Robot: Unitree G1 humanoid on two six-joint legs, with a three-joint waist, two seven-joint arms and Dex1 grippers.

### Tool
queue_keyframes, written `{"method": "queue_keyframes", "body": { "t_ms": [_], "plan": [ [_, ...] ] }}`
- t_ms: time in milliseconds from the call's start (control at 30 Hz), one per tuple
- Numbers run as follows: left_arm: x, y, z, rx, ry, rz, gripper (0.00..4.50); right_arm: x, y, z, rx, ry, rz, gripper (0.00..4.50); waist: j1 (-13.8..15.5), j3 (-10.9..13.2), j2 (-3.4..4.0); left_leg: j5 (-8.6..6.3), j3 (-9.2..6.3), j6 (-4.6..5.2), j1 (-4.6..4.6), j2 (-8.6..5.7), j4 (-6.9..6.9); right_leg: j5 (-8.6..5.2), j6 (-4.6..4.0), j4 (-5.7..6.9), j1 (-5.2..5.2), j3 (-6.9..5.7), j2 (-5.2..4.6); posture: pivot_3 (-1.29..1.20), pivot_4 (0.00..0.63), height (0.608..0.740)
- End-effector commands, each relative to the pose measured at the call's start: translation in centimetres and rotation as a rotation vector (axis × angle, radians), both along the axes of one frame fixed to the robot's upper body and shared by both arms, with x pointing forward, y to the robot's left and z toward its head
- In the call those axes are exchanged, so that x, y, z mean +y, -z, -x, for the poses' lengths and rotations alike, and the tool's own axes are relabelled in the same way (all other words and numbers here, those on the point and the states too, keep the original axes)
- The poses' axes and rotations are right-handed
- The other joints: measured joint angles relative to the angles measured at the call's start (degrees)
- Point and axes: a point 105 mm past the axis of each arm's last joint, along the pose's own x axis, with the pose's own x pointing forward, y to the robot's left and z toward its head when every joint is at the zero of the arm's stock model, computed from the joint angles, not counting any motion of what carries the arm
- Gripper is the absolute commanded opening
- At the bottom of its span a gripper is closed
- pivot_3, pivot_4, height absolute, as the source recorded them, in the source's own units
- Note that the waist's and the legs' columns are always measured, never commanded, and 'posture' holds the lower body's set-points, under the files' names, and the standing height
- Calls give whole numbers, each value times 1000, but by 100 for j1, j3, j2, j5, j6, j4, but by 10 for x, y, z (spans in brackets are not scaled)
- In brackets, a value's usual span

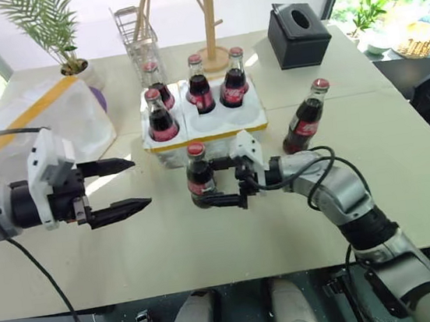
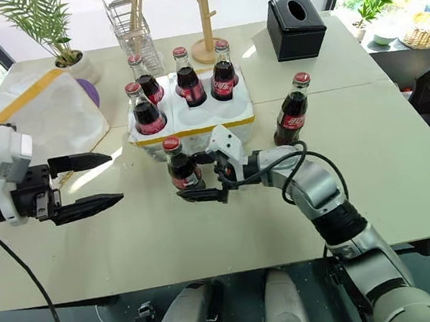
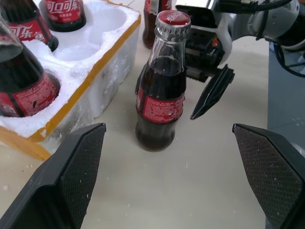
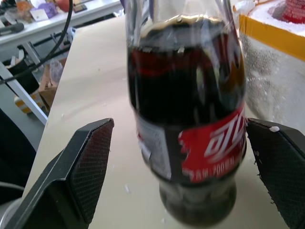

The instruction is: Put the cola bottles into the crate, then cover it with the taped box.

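The right gripper (image 1: pixel 220 188) is standing wide open, holding nothing, straddling the upright cola bottle (image 1: pixel 199 175), with the crate (image 1: pixel 204 123) lying at twelve o'clock.

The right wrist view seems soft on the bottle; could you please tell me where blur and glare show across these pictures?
Right wrist view: the near glass cola bottle with its red label is blurred, and daylight streaks its shoulder. Left wrist view: that bottle is sharp, its red cap shining. Left eye view: the window glares on the beige table left of the crate, and the white foam crate with yellow tape looks overbright.
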Motion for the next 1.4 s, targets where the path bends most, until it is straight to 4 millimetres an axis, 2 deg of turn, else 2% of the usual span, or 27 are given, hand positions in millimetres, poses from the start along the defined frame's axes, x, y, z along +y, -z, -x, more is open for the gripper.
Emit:
{"method": "queue_keyframes", "body": {
  "t_ms": [33,67,133,167,200,233,333,433,500,533,667,767,867,933,1133,1400],
  "plan": [
    [-2,-6,1,-32,20,-6,4467,12,-11,-4,-60,-8,-25,4500,-35,0,0,0,0,0,0,0,-1,0,0,1,-2,0,0,0,150,740],
    [-4,-7,1,-36,24,-7,4467,14,-11,-7,-68,2,-32,4500,-42,0,0,0,0,0,0,0,-2,0,0,3,-4,1,0,0,150,740],
    [-7,-9,1,-49,35,-7,4500,18,-14,-9,-69,11,-55,3968,-43,0,0,0,0,0,0,1,-3,0,0,4,-6,1,1,0,150,740],
    [-9,-12,1,-57,41,-4,4500,18,-17,-8,-73,7,-61,3659,-43,0,0,0,0,-1,-1,1,-3,0,-1,6,-7,1,2,0,150,740],
    [-10,-14,1,-62,44,-1,4500,18,-19,-7,-79,3,-64,3062,-40,0,1,0,0,-1,-1,1,-3,0,-1,6,-7,1,2,0,150,740],
    [-10,-15,1,-65,46,2,4500,16,-23,-6,-85,-2,-69,2757,-37,0,0,1,0,-2,-2,1,-3,0,-1,6,-8,1,2,0,150,740],
    [-9,-16,2,-69,38,3,4500,7,-48,6,-68,-58,-138,2766,-34,2,3,0,0,-2,-4,0,-3,0,-1,6,-10,2,2,0,150,740],
    [-6,-14,0,-73,13,10,4500,-7,-83,25,-81,-161,-210,2766,-33,3,5,0,-1,-1,-19,0,-3,0,-1,4,-24,2,1,0,150,740],
    [-5,-13,0,-73,4,20,4500,-14,-102,30,-94,-185,-230,2766,-42,3,5,0,0,-1,-20,0,-3,0,-1,3,-24,2,1,0,150,740],
    [-5,-12,-1,-75,0,25,4500,-17,-115,27,-117,-173,-245,2766,-57,4,6,0,0,-1,-19,2,-3,0,-1,3,-24,3,2,0,150,740],
    [-8,-11,-4,-92,-10,54,4500,-25,-164,-16,-196,20,-306,2766,-64,6,9,1,7,-3,-16,20,-4,5,-9,4,-25,5,15,0,150,740],
    [-11,-12,-7,-109,-17,73,4500,-27,-183,-58,-206,214,-327,2766,-62,5,9,6,9,-12,-16,28,-4,10,-18,3,-26,5,23,0,150,740],
    [-14,-15,-10,-127,-30,106,4500,-23,-172,-84,-199,315,-269,2766,-26,4,7,8,7,-15,-18,28,-5,13,-22,3,-27,6,25,0,150,740],
    [-15,-17,-11,-138,-39,118,4500,-18,-160,-92,-188,330,-235,2766,-40,4,7,8,7,-15,-19,28,-4,16,-27,2,-27,6,25,0,150,740],
    [-16,-18,-14,-157,-58,120,4500,6,-120,-89,-96,271,-184,2766,-145,5,9,7,11,-14,-42,28,-14,18,-33,43,-71,12,25,0,150,740],
    [-20,-19,-18,-166,-54,124,4500,6,-59,-105,-72,373,-41,2766,-192,4,8,8,10,-15,-38,26,-6,18,-37,50,-66,12,26,0,150,740]
  ]
}}
